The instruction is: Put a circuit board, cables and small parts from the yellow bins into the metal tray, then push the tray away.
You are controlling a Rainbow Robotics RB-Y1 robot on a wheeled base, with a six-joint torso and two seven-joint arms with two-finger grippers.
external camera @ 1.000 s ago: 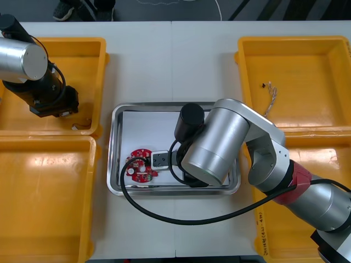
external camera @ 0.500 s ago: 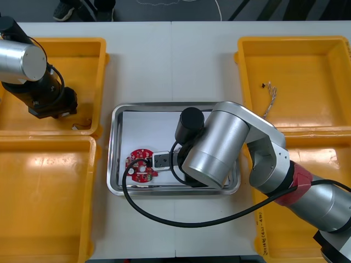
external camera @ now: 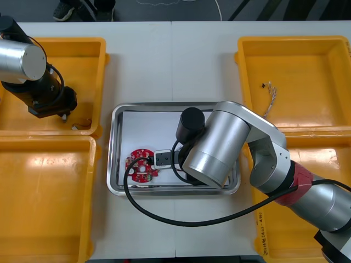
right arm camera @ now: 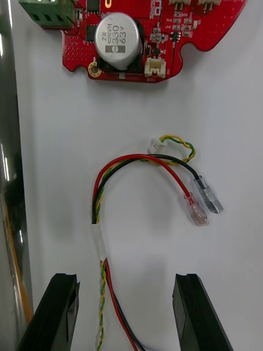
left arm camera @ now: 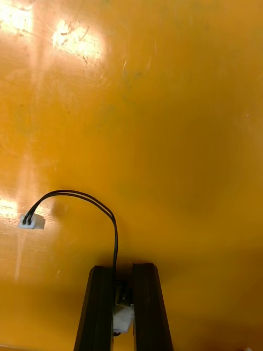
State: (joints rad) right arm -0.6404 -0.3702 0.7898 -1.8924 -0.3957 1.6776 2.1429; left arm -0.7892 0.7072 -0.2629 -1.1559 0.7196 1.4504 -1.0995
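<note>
Yellow far-left bin (external camera: 93, 60) beneath the left arm (external camera: 22, 61), wrist bent steeply down toward the bin's near wall. Left hand (left arm camera: 123, 274) low over the bin floor, fingers (left arm camera: 101, 307) drawn narrow and pinching the white plug at one end of a black cable (left arm camera: 82, 196). Cable arching away from the fingertips, its other plug lying flat on the floor.

Right arm (external camera: 214, 148) reaching in from the near-right corner across the metal tray (external camera: 112, 164), forearm covering the tray's right half. Right hand (right arm camera: 125, 285) spread wide, gripping nothing, just above the tray's white floor. Red and yellow cable (right arm camera: 137, 162) lying loose on that floor, its tail running back between the two fingers (right arm camera: 189, 312), its looped end and terminals ahead of them. Round red circuit board (external camera: 141, 165) beyond the loop, flat in the tray's near-left part, close to the shiny side wall (right arm camera: 8, 164).

Bare white floor in the tray's far half. Light worktop (external camera: 170, 66) open beyond the far rim, bounded at each side by bin walls. Thin cable (external camera: 270, 98) alone in the far-right bin (external camera: 244, 71).
</note>
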